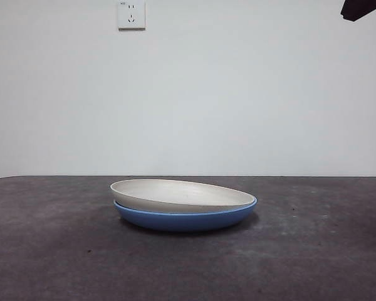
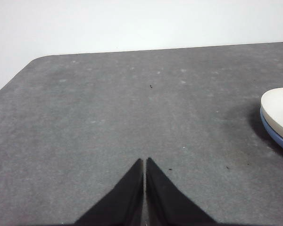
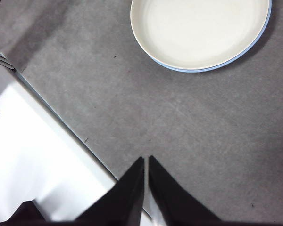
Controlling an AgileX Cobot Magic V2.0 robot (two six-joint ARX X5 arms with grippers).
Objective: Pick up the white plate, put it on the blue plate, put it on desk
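The white plate (image 1: 175, 194) rests inside the blue plate (image 1: 185, 218), slightly tilted, at the middle of the desk (image 1: 50, 251). In the right wrist view the white plate (image 3: 200, 28) covers nearly all of the blue plate (image 3: 212, 69), which shows only as a thin rim. My right gripper (image 3: 146, 162) is shut and empty, high above the desk and apart from the plates. My left gripper (image 2: 145, 164) is shut and empty over bare desk; the white plate (image 2: 279, 110) and the blue plate (image 2: 276, 137) lie off to one side. A black arm tip (image 1: 362, 8) shows at the front view's top right corner.
A wall socket (image 1: 131, 14) sits on the white wall behind the desk. In the right wrist view a white surface (image 3: 33, 155) lies beyond the desk's edge. The desk's rounded corner (image 2: 35, 61) appears in the left wrist view.
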